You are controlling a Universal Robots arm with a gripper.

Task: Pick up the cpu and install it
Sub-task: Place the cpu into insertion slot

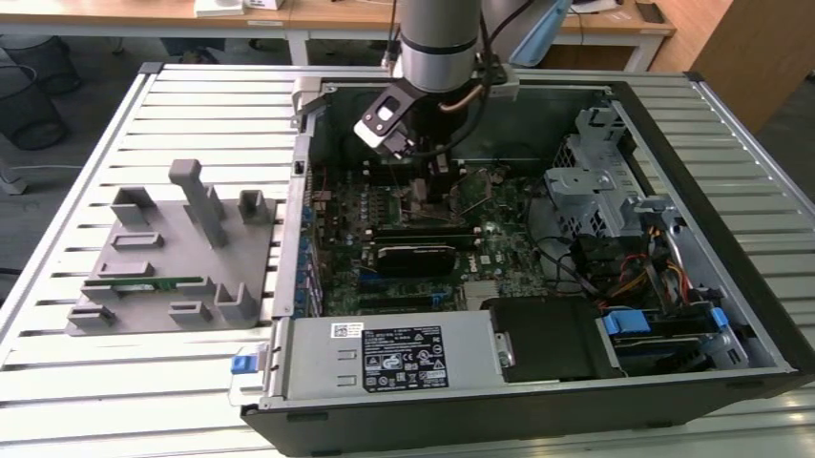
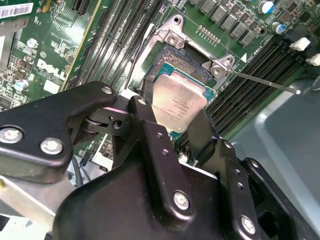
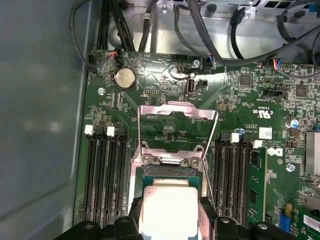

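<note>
2 fingers (image 2: 146, 120) clasp the cpu (image 2: 177, 97) at the socket (image 2: 172, 59).

Satin metal cpu (image 2: 178, 98) (matt black gripper (image 2: 172, 119))

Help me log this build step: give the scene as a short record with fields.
claw: shut on the chip, one finger at each side
chip: metal top up, over the open socket; seated or not, cannot tell
socket cover: swung up
location: circuit board inside the computer case
</note>
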